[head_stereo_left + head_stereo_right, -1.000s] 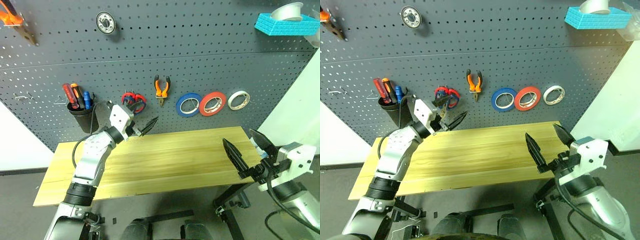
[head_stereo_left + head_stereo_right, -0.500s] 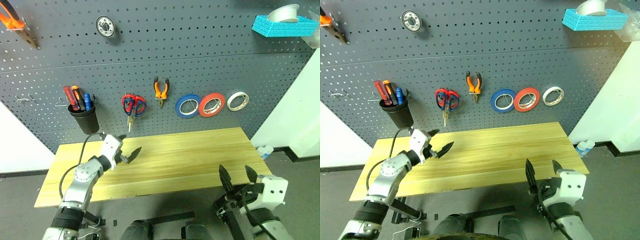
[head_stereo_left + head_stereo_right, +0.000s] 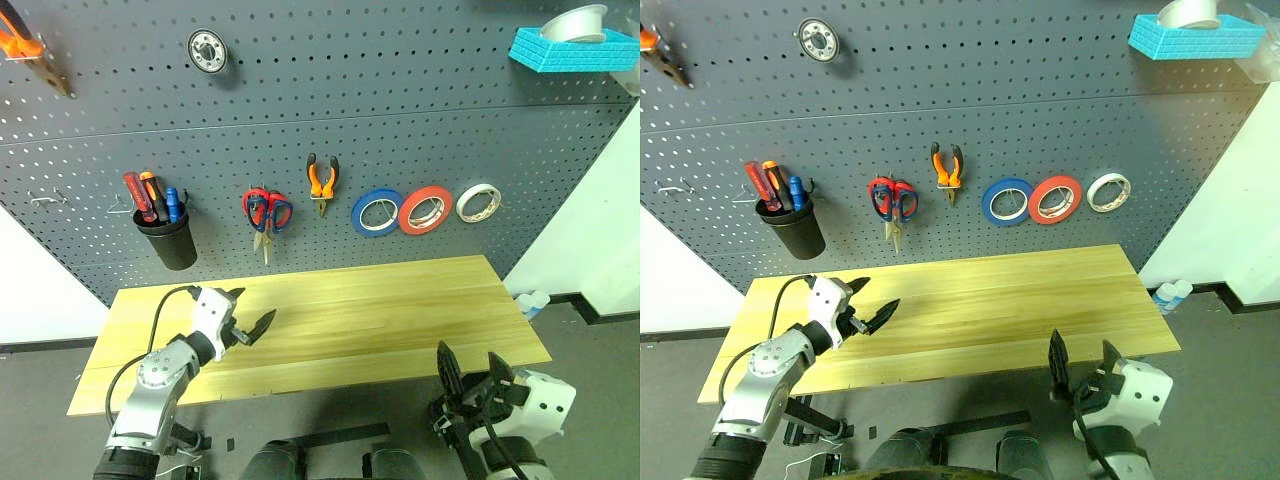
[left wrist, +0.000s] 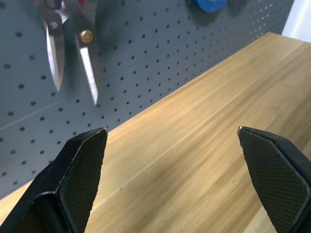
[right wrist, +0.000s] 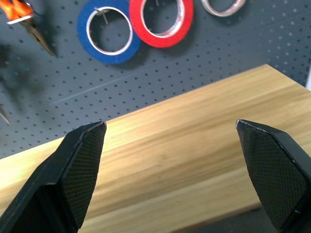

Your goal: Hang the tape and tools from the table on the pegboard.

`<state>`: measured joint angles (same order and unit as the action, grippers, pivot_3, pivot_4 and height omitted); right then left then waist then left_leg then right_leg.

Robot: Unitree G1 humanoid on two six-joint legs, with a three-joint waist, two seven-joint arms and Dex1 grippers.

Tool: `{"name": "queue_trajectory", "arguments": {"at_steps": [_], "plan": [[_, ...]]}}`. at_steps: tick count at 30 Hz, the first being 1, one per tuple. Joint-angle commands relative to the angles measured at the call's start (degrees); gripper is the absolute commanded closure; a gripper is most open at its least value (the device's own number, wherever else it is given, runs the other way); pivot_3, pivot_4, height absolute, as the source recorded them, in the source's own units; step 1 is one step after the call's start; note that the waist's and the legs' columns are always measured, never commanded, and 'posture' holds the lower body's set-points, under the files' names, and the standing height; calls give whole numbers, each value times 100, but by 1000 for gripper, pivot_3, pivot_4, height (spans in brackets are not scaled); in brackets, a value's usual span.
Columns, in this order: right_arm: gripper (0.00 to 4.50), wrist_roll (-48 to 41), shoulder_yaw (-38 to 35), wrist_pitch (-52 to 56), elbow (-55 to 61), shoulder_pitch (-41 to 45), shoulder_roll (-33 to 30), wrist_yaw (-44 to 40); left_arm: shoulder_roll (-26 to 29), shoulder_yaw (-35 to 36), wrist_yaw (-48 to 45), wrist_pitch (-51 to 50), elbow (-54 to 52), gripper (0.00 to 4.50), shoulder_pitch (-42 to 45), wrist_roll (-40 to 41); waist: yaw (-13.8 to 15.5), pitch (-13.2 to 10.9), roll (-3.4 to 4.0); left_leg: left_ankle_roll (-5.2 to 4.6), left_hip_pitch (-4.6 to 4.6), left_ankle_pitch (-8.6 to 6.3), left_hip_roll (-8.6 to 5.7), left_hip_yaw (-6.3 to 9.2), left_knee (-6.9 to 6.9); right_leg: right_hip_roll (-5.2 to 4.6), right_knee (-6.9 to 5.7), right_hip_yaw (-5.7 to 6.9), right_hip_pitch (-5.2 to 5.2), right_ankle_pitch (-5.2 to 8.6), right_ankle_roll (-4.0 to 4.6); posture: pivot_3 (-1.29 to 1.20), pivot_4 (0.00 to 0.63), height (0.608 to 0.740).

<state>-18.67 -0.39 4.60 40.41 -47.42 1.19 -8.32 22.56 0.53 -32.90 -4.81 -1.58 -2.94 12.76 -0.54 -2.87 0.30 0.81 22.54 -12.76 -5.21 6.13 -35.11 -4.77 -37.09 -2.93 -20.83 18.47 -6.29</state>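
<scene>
Left eye view: bench (image 3: 400, 300) top of pale wood; I see nothing lying on it, and every task thing hangs on the pegboard (image 3: 420, 130) behind its far edge.
Red tape (image 3: 425, 209): on a hook above the far right part of the bench, between the blue roll (image 3: 376, 210) and the white roll (image 3: 477, 200), its ring flat against the board.
Pliers (image 3: 322, 180): hung nose down above the middle of the far edge, long axis upright.
Scissors (image 3: 266, 214): just left of the pliers, blades pointing down; the handles in sight are red and blue, and I cannot tell whether a black-handled pair hangs with them.
Screwdriver (image 3: 136, 193): red handle standing upright in the black cup (image 3: 169, 242) near the far left corner, beside an orange and a blue one.
Left jaws (image 3: 247, 320): spread wide, holding nothing, over the left part of the bench, pointing across it toward the right.
Right jaws (image 3: 470, 372): spread wide, holding nothing, just off the near right corner, above the bench's height.
Relation that matters: everything lies up and forward of both jaws, well apart; my left arm is nearer the cup and scissors, my right nearer the tape rolls.
Judgement: with the bench bare, the hanging looks done; I see nothing left to grasp.
</scene>
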Motion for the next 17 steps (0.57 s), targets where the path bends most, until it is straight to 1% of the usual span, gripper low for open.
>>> {"name": "queue_trajectory", "arguments": {"at_steps": [1, 4, 12, 15, 17], "plan": [[0, 99, 256, -154, 272, -16, 23, 56, 18, 143, 76, -47, -292, 15, -158, 42, -9, 3, 3, 0, 0, 0, 0, 0, 0, 0, 0, 0, 1, 1, 0, -24, 0, 740], [0, 108, 315, -138, 234, 52, -42, 64, -5, 82, 0, 12, -304, 15, -260, 44, -3, 4, 1, 1, -1, -1, 0, 0, -1, -1, 1, -1, 4, 2, 1, -23, 0, 740], [0, 95, 393, -127, 249, 36, -131, 95, -141, 54, -258, 531, 419, 15, -244, 43, 27, 9, -5, 1, -1, -1, 0, 0, 1, -3, 3, 0, 4, 7, 4, -16, 0, 740], [0, 142, 491, -121, 297, -18, -155, 116, -200, 4, -314, 719, 537, 15, -311, -9, 22, 11, -8, 2, 0, -2, 0, 0, 2, -3, 3, 0, 3, 9, 3, -20, 0, 740], [0, 206, 613, -54, 367, -11, -173, 163, -229, 8, -364, 870, 835, 15, -217, -43, 22, 11, -8, 3, 0, -2, 0, 0, 2, -3, 3, 1, 3, 9, 3, -21, 0, 740]]}}
